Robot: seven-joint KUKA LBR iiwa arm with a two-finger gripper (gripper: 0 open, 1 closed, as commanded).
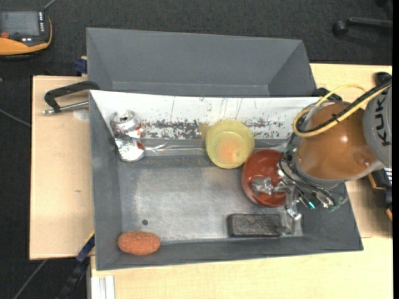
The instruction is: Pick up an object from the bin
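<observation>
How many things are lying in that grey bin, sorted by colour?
Silver: 1, a crushed can
Yellow: 1, a cup
Red: 1, a bowl
Dark grey: 1, a flat block
Orange: 1, an oval lump
Total: 5

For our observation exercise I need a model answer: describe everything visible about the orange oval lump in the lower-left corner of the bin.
The orange lump is a rounded oval, orange-brown all over, with a rough, speckled, spongy-looking surface and no separate parts visible. It looks whole. It lies flat on the floor of the grey bin, its long side along the lower wall, close to that wall or touching it; which one cannot be told. Nothing else touches it. The nearest thing, a dark block, lies well apart to its right.
</observation>
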